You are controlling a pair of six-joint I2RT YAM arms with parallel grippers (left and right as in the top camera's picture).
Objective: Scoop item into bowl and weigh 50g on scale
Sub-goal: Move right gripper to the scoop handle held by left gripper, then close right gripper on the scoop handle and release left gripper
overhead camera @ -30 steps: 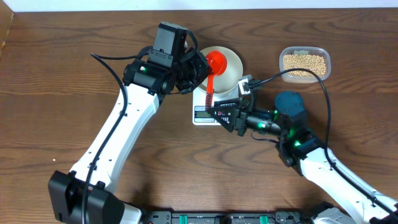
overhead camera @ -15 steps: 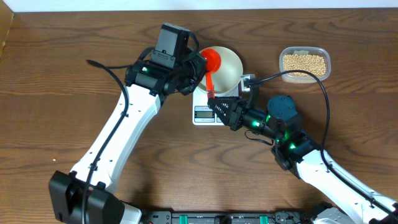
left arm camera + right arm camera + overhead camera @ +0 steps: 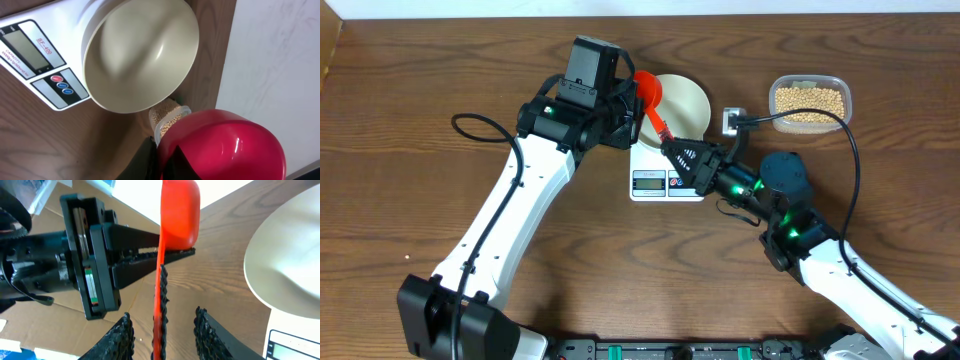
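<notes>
Beside the bowl [image 3: 688, 100] on the scale [image 3: 655, 183], we see the left gripper [image 3: 628, 105] clenched against the red scoop [image 3: 649, 92], the right gripper [image 3: 673, 151] released around its handle.

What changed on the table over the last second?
The right gripper moved up toward the bowl, and its open jaws now straddle the red scoop's handle. The left gripper, shut on the scoop's head, carried it from over the bowl to the bowl's left rim. The bowl, the scale and the tub of beans stayed put.
</notes>
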